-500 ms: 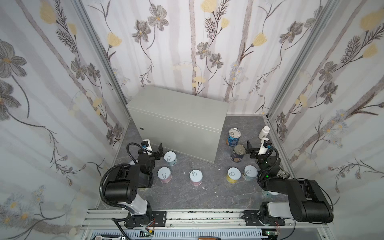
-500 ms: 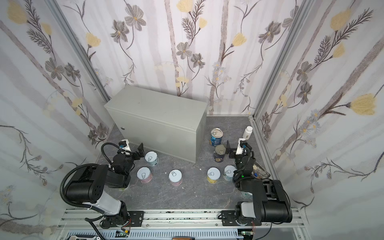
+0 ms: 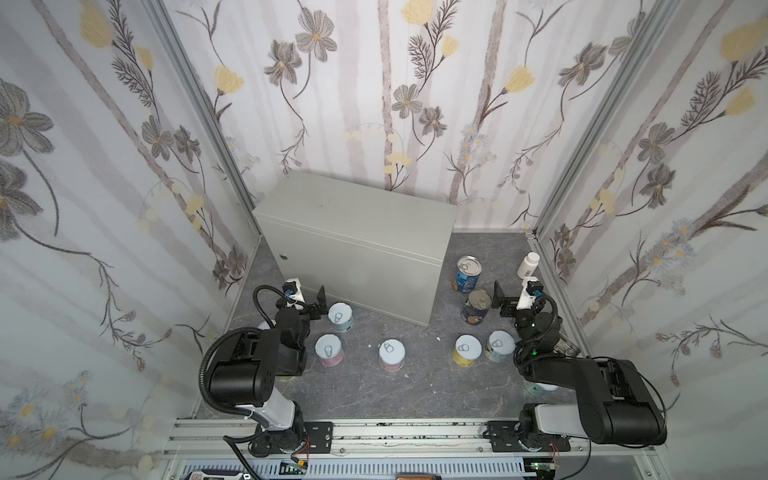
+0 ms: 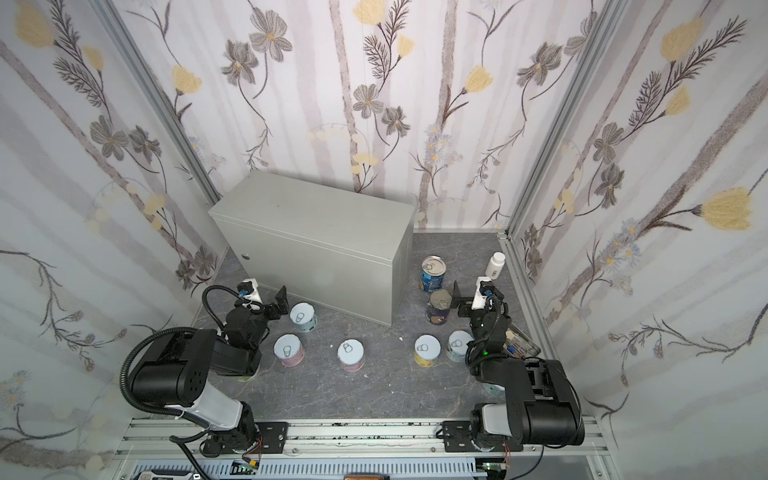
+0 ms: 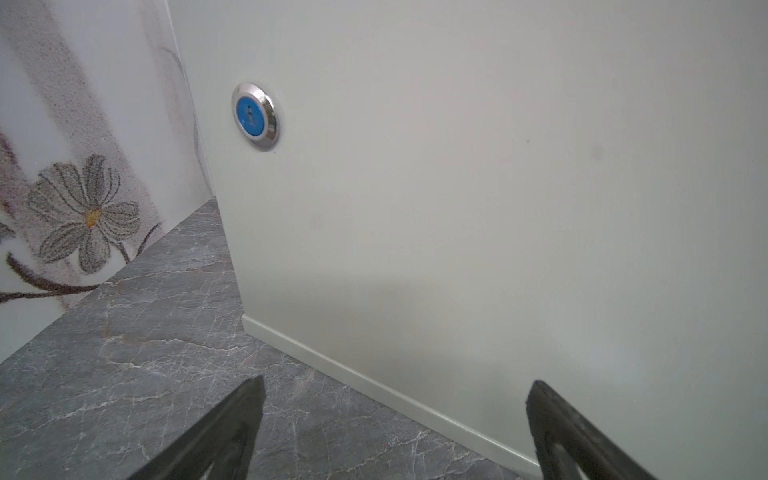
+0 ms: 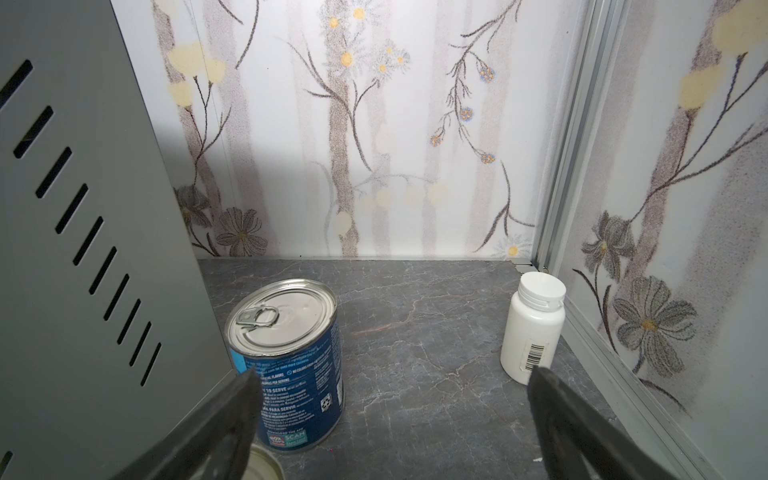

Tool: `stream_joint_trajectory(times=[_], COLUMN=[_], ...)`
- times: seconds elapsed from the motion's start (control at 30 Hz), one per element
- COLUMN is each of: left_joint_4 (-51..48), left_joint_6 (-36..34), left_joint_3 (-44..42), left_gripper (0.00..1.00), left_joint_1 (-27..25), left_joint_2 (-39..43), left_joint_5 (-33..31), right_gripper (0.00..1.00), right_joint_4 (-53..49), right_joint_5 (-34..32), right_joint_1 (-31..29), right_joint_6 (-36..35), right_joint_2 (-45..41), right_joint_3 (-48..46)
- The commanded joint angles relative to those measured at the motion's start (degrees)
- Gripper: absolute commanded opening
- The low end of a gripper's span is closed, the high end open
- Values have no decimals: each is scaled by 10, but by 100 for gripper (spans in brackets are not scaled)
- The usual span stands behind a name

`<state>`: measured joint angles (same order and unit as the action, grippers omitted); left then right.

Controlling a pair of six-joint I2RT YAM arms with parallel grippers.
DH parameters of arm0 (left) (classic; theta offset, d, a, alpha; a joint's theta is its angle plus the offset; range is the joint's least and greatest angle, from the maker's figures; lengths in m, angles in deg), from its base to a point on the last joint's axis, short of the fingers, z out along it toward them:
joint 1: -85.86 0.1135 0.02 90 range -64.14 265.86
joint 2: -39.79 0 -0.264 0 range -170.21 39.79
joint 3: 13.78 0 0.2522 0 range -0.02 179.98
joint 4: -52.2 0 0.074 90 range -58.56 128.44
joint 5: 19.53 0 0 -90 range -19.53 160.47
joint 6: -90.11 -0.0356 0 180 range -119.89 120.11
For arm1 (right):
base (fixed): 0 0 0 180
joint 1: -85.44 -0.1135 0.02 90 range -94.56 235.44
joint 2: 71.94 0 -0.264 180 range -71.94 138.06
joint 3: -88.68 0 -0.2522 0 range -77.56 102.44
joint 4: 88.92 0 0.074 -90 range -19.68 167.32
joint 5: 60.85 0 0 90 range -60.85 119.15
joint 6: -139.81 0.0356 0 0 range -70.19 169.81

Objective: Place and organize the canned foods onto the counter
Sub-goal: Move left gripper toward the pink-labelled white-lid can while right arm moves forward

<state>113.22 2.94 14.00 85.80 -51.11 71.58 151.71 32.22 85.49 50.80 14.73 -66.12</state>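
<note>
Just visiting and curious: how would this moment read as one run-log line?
left gripper: open, empty, facing counter | right gripper: open, empty, beside dark navy can | cans: none on counter yet

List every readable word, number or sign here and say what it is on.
"SCAN": blue can, bottom of its label.
"SERVE", "PARA SERVIR": same label.
Its other print: too small to read.
white bottle: barcode only, digits unreadable.
navy can, pastel cans: labels too blurred.
</note>
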Motion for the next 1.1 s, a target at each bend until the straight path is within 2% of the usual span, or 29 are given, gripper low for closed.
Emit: stream_joint_trajectory(times=[0.0, 0.6, 0.8, 1.07], left_joint_4=[8, 3, -87, -302], left_joint_6=[0, 0, 5, 33], left_joint_3=[2, 3, 5, 66], left_gripper=[100, 100, 100, 100], left_joint_1=[1, 0, 1, 1], left_joint_2=[1, 8, 106, 280], left_joint_5=[3, -3, -29, -6], right_gripper=[100, 100, 100, 100], right_joint_4=[10, 7, -43, -252], right_joint_5=[8, 4, -57, -145], right_joint_1=[0, 6, 4, 5], right_joint_6=[-6, 3, 22, 94], right_joint_2=[0, -2, -49, -184], right_joint_3=[1, 2, 7, 39])
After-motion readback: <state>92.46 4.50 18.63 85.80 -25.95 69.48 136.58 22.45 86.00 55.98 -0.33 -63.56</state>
